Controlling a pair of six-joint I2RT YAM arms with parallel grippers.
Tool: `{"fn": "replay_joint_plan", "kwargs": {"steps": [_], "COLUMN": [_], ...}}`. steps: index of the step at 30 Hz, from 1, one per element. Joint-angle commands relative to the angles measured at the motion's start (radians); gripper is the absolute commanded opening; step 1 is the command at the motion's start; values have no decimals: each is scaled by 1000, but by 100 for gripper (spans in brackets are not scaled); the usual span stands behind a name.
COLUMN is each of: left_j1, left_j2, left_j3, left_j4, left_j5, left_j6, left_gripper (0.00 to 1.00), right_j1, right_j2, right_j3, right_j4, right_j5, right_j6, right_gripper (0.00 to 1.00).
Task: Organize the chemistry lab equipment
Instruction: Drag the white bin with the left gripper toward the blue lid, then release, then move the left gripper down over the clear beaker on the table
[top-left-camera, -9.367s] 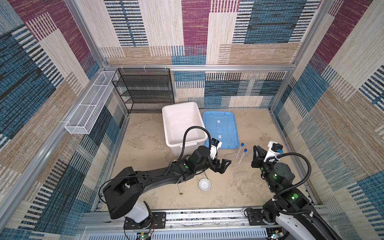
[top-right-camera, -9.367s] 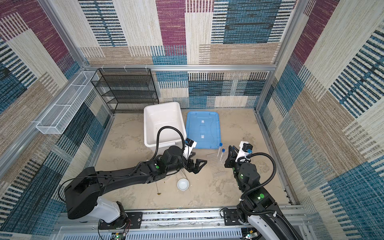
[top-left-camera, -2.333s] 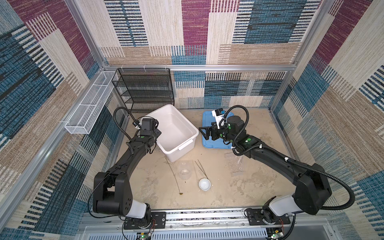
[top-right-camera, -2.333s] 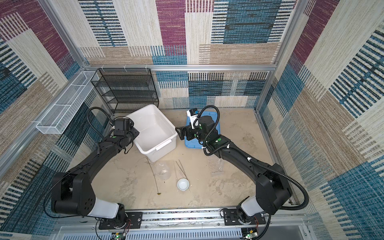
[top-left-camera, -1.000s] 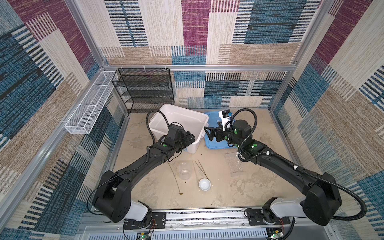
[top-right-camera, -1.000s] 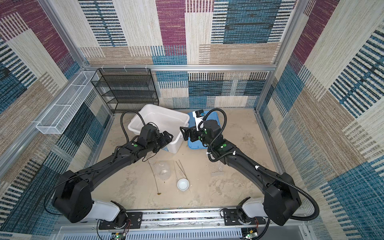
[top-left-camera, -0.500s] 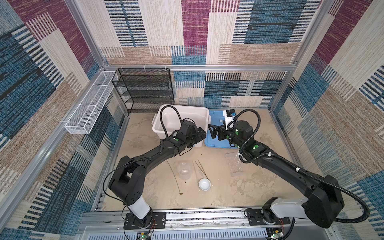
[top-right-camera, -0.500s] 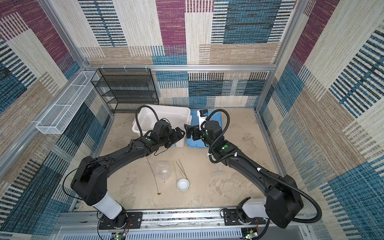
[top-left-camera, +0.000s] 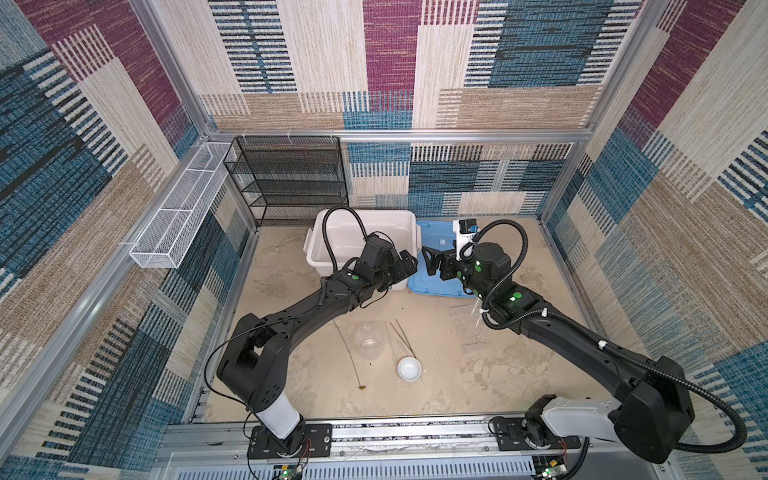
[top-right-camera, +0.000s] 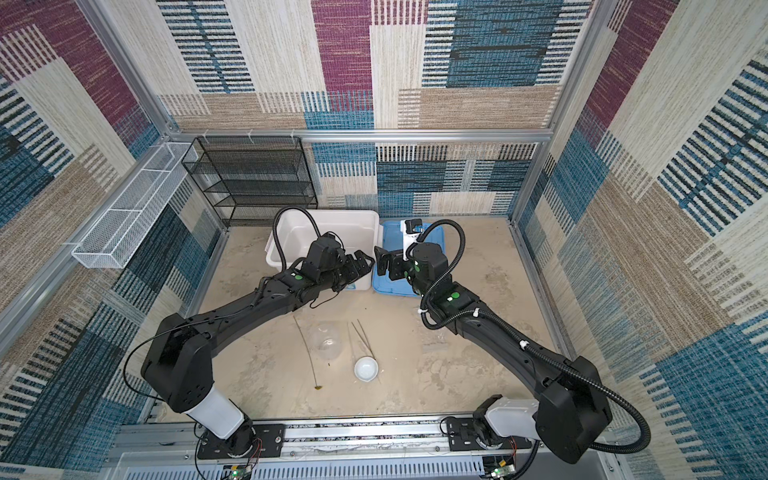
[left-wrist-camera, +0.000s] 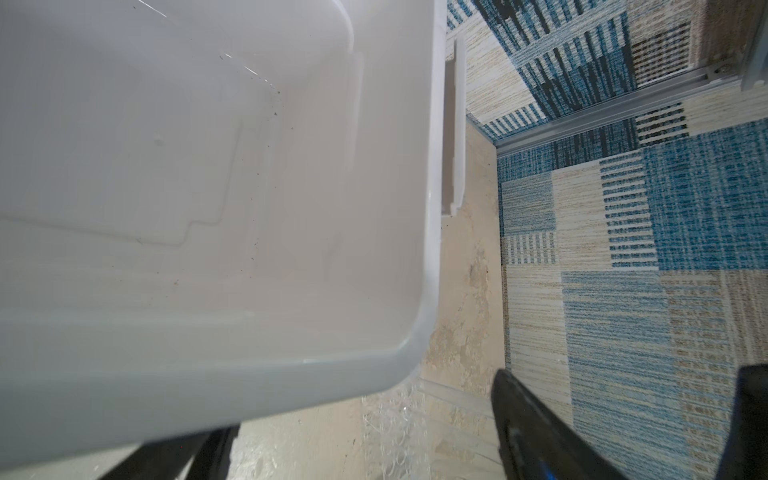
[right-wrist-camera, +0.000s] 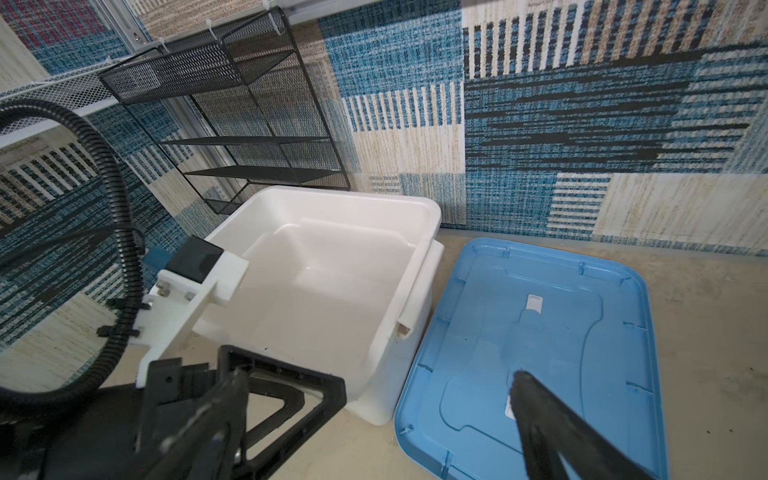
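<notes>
The chemistry lab equipment lies on the sandy floor in both top views. It includes a clear beaker (top-left-camera: 369, 340) (top-right-camera: 326, 341), a small white dish (top-left-camera: 409, 368) (top-right-camera: 365, 368), metal tweezers (top-left-camera: 401, 336) (top-right-camera: 360, 334) and a thin brown-tipped rod (top-left-camera: 347, 353) (top-right-camera: 306, 353). Faint clear tubes (top-left-camera: 469, 328) show beside the right arm. My left gripper (top-left-camera: 405, 266) (top-right-camera: 361, 264) (left-wrist-camera: 357, 449) is open at the white box's front right corner. My right gripper (top-left-camera: 430, 259) (top-right-camera: 382, 259) (right-wrist-camera: 374, 436) is open over the blue lid's left edge, facing the left one.
The white box (top-left-camera: 328, 270) (right-wrist-camera: 415, 257) stands empty against the back wall. The light-blue lid (top-left-camera: 432, 286) (right-wrist-camera: 540, 332) lies flat to its right. Behind stands a black mesh shelf (top-left-camera: 291, 178) (right-wrist-camera: 232, 124). A white wire basket (top-left-camera: 178, 208) hangs on the left wall.
The white box has swung round and back, and now sits square beside the lid. My left gripper has slid to its front right corner and stayed open. The right gripper has moved left.
</notes>
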Motion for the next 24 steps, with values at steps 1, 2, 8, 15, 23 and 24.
{"fn": "replay_joint_plan", "kwargs": {"steps": [1, 2, 8, 15, 23, 24], "left_j1": [-2, -2, -1, -1, -3, -7], "left_j2": [-65, -91, -214, -311, -377, -379], "left_j3": [-22, -24, 12, 40, -66, -79], "left_j4": [-5, -23, -179, -498, -697, -712], "left_j5": [-8, -13, 28, 56, -33, -46], "left_j6": [67, 91, 307, 522, 477, 448], "left_gripper": [98, 99, 100, 99, 100, 99], "right_j1": [1, 1, 1, 1, 1, 1], "right_j2": [-19, -28, -64, -89, -108, -106], "right_j3": [4, 1, 11, 13, -7, -7], "right_j4": [13, 17, -12, -120, -146, -146], "right_j5": [11, 5, -111, -210, -255, -255], "right_j6": [2, -1, -103, -237, -260, -253], "right_gripper": [99, 99, 99, 99, 100, 100]}}
